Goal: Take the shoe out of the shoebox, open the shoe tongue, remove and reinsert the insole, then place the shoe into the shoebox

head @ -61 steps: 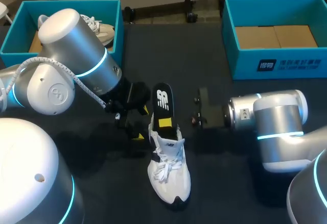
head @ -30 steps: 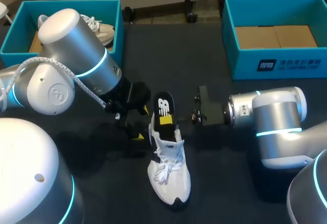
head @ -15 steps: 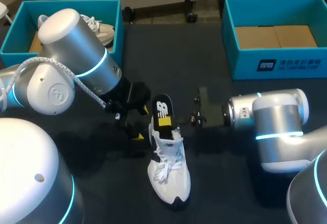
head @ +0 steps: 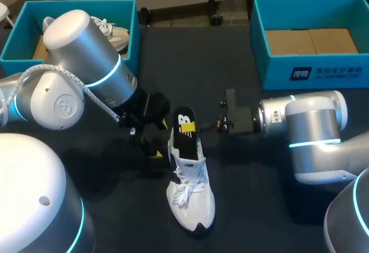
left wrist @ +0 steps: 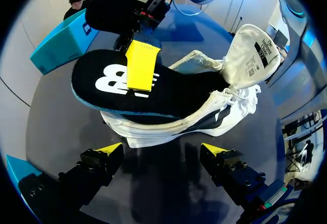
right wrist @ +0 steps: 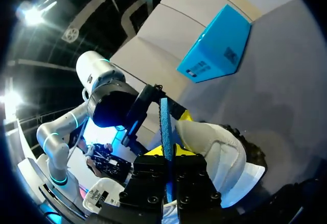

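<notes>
- The shoe [head: 190, 198] lies on the table [head: 259, 212], toe toward six o'clock and heel toward twelve. Its tongue [left wrist: 255, 55] is folded up and away from the opening.
- The insole [left wrist: 173, 94] is partly inside the shoe. Its front end is down in the opening and its heel end sticks out past the shoe's heel toward twelve o'clock.
- My right gripper [right wrist: 166, 155] comes in from three o'clock and is clamped on the insole's free end, one yellow finger above it and one beneath.
- My left gripper [left wrist: 162, 150] sits at about nine o'clock from the shoe's heel, close but not touching. Its fingers are spread wide with nothing between them, and the side of the shoe lies just ahead.
- I judge the step to be feeding the insole back in, though these views alone would also fit pulling it out.
- To do it well, I should hold the insole in line with the shoe's length and drive it toward six o'clock at a shallow slant, so the front slips under the tongue without curling.
- The shoe looks light and may skid, so my left fingers could brace the heel.
- I should let go only once the heel end drops inside the collar.
- One blue box [head: 130, 45] at eleven o'clock holds another shoe. A second box [head: 311, 74] stands at two o'clock.
</notes>
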Motion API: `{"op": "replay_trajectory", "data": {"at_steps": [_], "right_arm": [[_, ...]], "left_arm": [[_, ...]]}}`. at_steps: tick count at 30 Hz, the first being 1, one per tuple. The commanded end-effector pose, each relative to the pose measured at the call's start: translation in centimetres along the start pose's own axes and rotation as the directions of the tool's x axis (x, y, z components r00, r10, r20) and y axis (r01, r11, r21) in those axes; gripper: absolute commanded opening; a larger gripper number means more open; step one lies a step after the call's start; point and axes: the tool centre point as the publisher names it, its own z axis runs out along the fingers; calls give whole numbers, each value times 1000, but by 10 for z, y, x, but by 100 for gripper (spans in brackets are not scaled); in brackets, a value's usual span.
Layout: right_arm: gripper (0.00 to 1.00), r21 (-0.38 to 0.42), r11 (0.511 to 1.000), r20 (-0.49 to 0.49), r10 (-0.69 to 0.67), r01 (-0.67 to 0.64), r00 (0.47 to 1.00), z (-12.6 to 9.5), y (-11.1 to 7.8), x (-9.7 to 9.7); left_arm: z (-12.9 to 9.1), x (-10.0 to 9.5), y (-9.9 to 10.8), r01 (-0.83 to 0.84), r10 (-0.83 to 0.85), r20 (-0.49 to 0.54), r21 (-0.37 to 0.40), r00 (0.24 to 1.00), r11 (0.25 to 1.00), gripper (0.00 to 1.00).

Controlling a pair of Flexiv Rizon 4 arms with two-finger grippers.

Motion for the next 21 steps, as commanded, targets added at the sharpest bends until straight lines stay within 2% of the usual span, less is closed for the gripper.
{"op": "replay_trajectory", "data": {"at_steps": [1, 9, 16, 18, 19, 21], "right_arm": [[0, -1, 1000, 3, 22, -22, 1000, 1, -10, -3], [0, -1, 998, 31, 56, -56, 998, 0, -33, 2], [0, 14, 997, 39, 75, -76, 996, 2, -38, 1], [18, 13, 998, 40, 64, -64, 997, 1, -35, 4], [36, 13, 998, 42, 53, -53, 998, 1, -32, 7], [42, 15, 999, 45, 37, -38, 998, 1, -27, 10]], "left_arm": [[0, 1, 1, -2, 2, 2, 1, 1000, 1000, 100], [0, 1, 1, -2, 2, 2, 1, 1000, 1000, 100], [0, 1, 1, -2, 2, 2, 1, 1000, 1000, 100], [0, 1, 1, -2, 2, 2, 1, 1000, 1000, 100], [0, 1, 1, -2, 2, 2, 1, 1000, 1000, 100], [0, 1, 1, -2, 2, 2, 1, 1000, 1000, 100]]}}
